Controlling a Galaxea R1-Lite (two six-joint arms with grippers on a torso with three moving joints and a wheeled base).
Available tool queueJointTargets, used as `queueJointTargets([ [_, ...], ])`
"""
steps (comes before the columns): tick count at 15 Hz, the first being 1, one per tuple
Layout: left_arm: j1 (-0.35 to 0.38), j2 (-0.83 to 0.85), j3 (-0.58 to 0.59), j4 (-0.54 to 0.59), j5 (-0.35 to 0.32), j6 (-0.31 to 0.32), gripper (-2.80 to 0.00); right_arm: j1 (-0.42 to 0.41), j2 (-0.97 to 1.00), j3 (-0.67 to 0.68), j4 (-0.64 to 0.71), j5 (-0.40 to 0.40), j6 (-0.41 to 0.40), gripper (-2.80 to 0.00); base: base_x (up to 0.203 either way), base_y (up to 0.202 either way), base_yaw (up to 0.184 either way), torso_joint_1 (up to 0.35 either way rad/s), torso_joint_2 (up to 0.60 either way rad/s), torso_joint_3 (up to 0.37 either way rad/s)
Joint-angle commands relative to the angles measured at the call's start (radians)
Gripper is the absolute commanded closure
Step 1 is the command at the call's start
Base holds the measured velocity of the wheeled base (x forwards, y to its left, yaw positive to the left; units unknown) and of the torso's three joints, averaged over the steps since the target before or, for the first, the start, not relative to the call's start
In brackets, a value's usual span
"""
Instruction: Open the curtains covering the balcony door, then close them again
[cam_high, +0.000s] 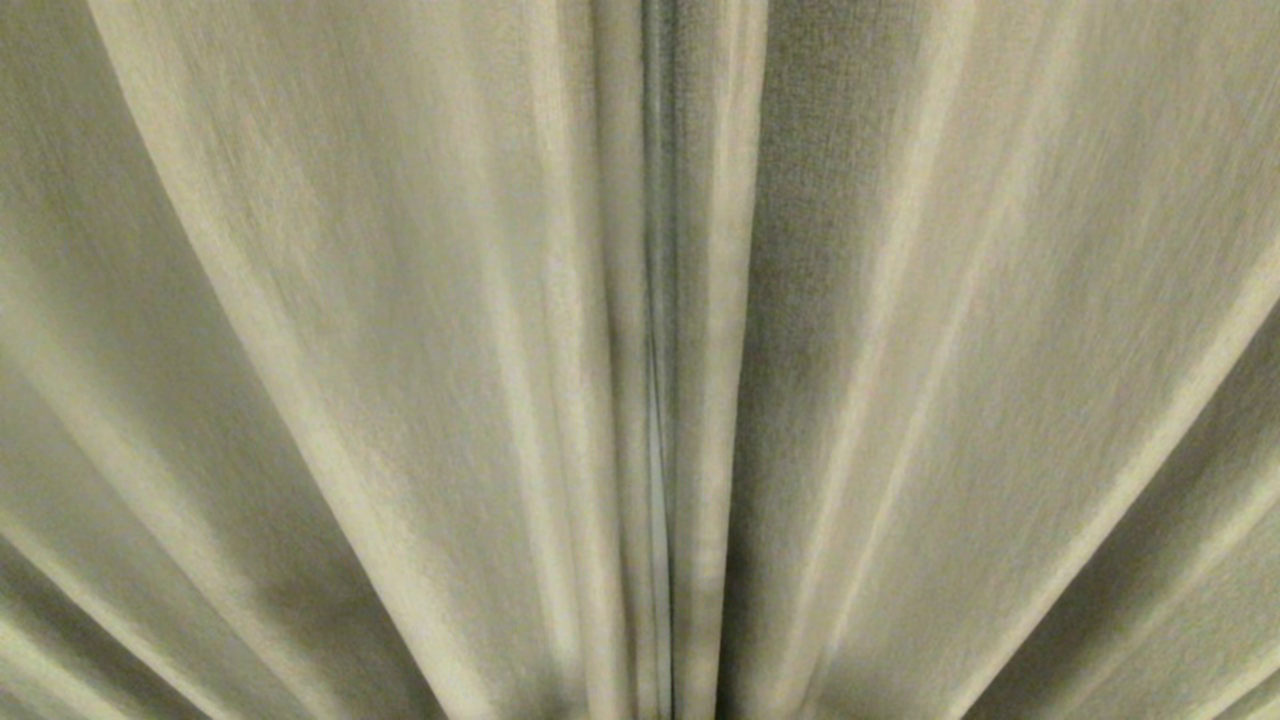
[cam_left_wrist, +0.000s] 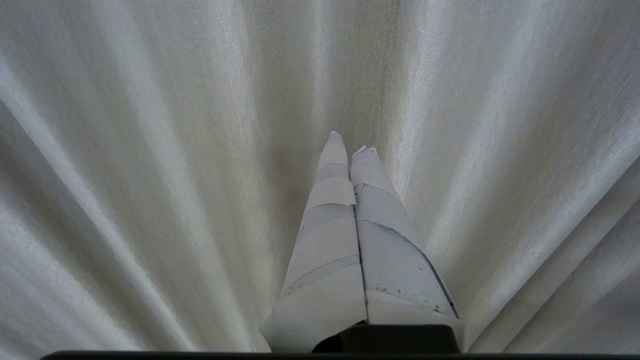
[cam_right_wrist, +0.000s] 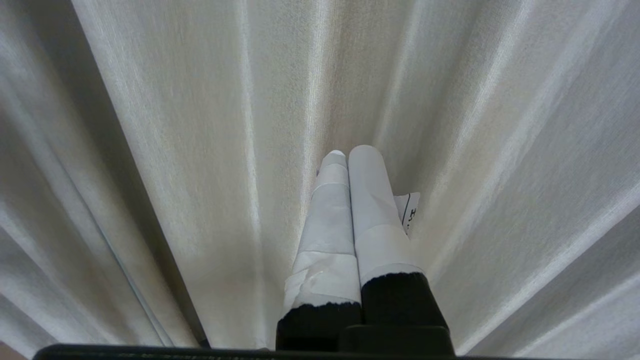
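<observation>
Taped fingers of the left claw (cam_left_wrist: 350, 142) and right claw (cam_right_wrist: 350, 152) are pressing together, gripping nothing, pointing at the curtains (cam_high: 400, 350), which are hanging drawn, filling every view. Opening and closing are both, seemingly, still waiting.

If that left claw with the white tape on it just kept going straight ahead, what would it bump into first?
Most likely the cream pleated fabric curtains. The left gripper, fingers pressed together, points straight at the folds, with nothing else between. How near the tips are, or whether they already touch the cloth, cannot be told.
</observation>
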Motion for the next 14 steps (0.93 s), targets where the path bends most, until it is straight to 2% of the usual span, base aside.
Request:
queueJointTargets([
  [1,0.001,0.0,0.0,-0.001,0.0,0.0,0.0,0.001,0.0,0.0,0.001,0.001,-0.001,0.0,0.0,0.0,0.0,0.0,0.0,0.0],
  [14,0.001,0.0,0.0,0.0,0.0,0.0,0.0,0.001,0.0,0.0,-0.001,0.001,0.001,0.0,0.0,0.0,0.0,0.0,0.0,0.0],
])
